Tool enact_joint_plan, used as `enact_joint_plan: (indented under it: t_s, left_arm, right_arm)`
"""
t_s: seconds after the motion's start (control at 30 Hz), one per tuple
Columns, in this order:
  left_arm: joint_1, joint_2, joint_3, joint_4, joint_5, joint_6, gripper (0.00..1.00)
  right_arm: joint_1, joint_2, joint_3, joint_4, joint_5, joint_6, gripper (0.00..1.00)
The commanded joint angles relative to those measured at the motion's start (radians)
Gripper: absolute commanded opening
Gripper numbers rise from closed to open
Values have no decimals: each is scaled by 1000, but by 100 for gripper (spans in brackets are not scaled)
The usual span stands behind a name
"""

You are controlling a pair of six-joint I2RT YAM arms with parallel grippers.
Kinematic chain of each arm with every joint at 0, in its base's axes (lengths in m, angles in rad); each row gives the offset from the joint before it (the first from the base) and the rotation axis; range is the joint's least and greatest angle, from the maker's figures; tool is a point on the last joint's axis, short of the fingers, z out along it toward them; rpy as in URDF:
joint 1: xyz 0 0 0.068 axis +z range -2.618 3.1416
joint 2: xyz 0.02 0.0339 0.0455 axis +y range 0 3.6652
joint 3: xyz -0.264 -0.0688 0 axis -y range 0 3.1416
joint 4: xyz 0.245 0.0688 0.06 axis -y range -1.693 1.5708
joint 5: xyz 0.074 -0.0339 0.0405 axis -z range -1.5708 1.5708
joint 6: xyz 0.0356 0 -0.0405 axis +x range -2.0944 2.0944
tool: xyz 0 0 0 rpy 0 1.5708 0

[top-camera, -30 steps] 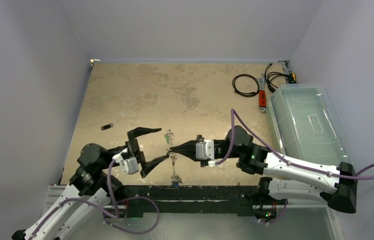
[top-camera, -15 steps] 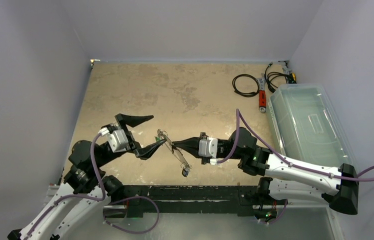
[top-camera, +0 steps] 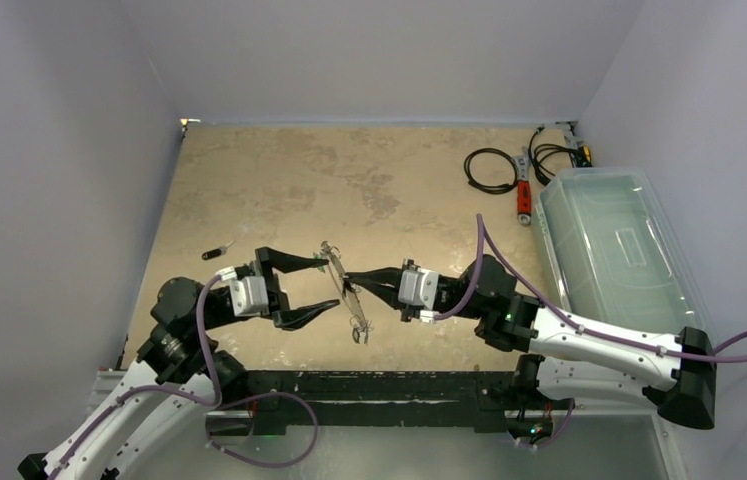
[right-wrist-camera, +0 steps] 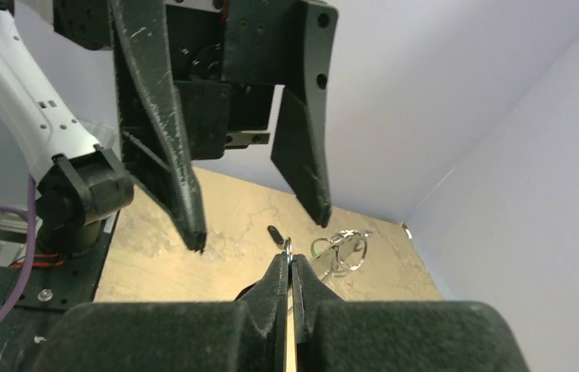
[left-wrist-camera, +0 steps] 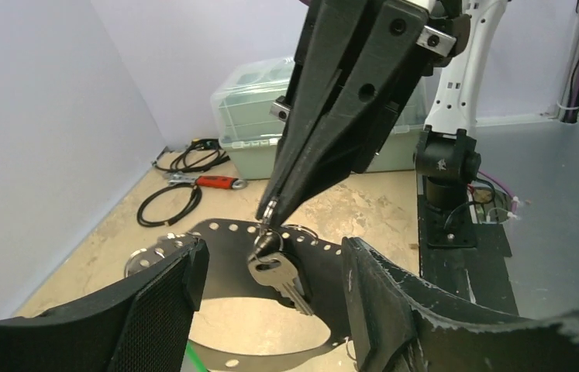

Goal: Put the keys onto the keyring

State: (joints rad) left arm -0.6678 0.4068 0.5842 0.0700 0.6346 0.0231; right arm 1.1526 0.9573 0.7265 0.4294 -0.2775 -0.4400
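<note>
My mottled tan desk carries a black-headed key near its left edge; coiled black cables, a red-handled tool and a clear lidded bin crowd the far right.

You're in a robotics lab cell.
Plain pale walls box your tan tabletop; left arm and right arm bolted at its near edge, coiled black cables and a clear lidded bin far right.

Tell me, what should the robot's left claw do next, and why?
Probably close the left gripper gently on the small silver key: it hangs between those open jaws, while the shut right gripper pinches the small silver metal ring above it.
</note>
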Motion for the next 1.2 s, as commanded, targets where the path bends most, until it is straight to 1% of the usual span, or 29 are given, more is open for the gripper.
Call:
enact_joint_plan:
  t_s: [0.0,0.17,0.23,0.3,0.43,0.57,0.83,1.17]
  left_arm:
    - [6,15,-15,68,64,21,64]
    - [5,21,-23,71,-23,12,64]
    - [6,26,-27,73,-35,14,64]
    - [6,37,-30,74,-36,18,63]
    - [6,86,-25,61,-32,32,57]
    - [7,122,-13,42,-45,52,52]
    - [7,138,-15,48,-23,54,51]
    - [11,153,-9,47,-21,54,46]
  right_arm:
    - [1,-25,-13,139,81,28,0]
    - [1,-38,-33,219,137,54,0]
    - [1,-39,-37,240,159,63,0]
    - [1,-36,-39,249,157,71,0]
    - [1,-37,-51,283,156,78,0]
    - [1,-33,-43,275,126,84,0]
    - [1,-6,-38,317,100,94,0]
    - [1,17,-35,345,71,122,0]
